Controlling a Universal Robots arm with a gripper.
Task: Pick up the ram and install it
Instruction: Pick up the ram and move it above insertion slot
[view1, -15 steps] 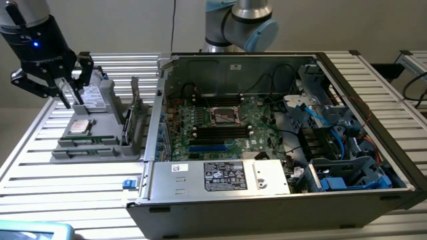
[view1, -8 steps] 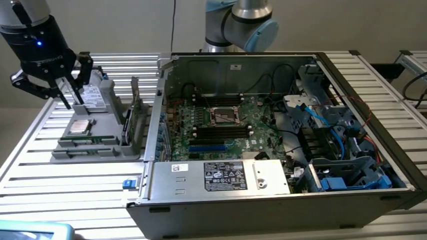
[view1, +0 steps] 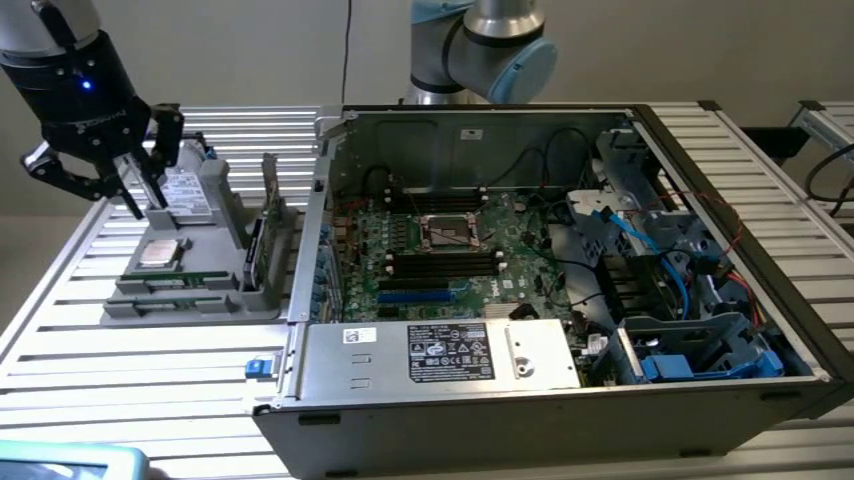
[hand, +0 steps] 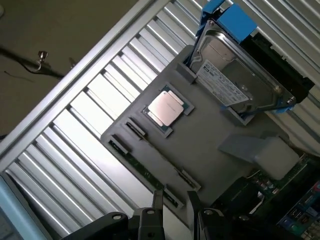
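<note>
ram (hand: 143, 170), thin flat dark-green strip

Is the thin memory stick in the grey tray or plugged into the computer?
In the grey tray: the memory stick sits in its slot, near the gripper.

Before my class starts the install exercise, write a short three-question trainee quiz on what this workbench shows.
1. True or false: the end effector is holding the long, thin dark green memory stick.
2. The square silver processor chip lies on: A) the grey plastic parts tray; B) the motherboard in the case; C) the bare slatted table.
3. Fill in: the silver boxy hard drive sits in a plastic bracket coloured ____.

Key: 1 false, the stick rests in the tray; 2 A; 3 blue.
</note>
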